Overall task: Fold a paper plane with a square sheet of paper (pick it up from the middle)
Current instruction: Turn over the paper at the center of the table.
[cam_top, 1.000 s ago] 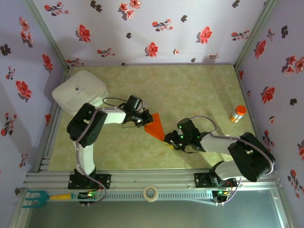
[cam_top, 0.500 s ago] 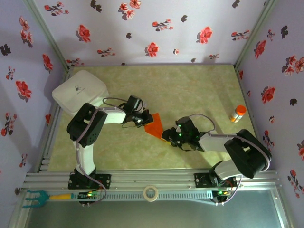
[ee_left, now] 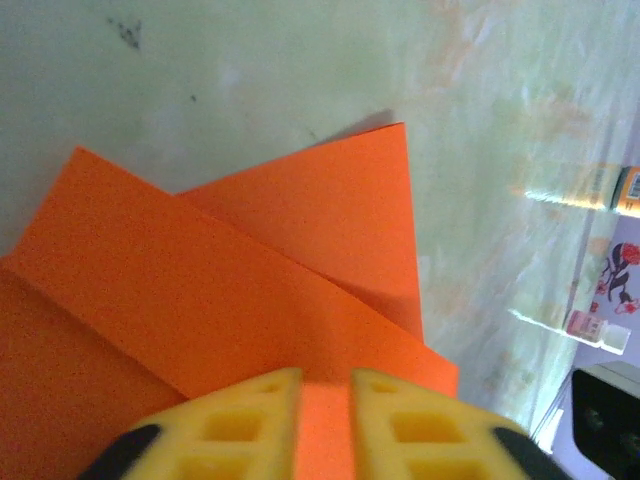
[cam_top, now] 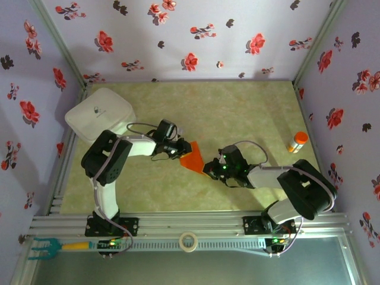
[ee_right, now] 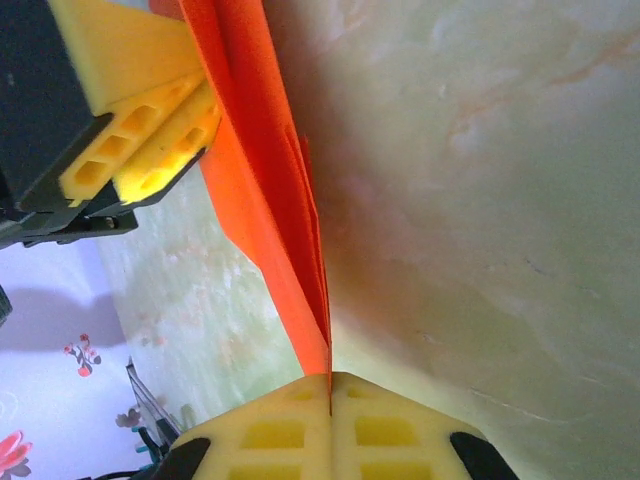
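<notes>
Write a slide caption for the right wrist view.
Right tool pinching the pointed end of the folded bright orange paper sheet, pale green marbled tabletop behind.

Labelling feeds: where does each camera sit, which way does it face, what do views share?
Top external: above, behind the bases, looking down on both arms, left gripper, right gripper.
Left wrist: faces the folded bright orange paper sheet past own fingers.
Right wrist: looks along that sheet's edge, pinched in own fingers.
All three share the sheet.

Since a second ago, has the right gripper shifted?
Yes. The right gripper has crept left and slightly up the table, away from the orange-capped bottle and toward the left gripper, pinching the orange paper.
</notes>
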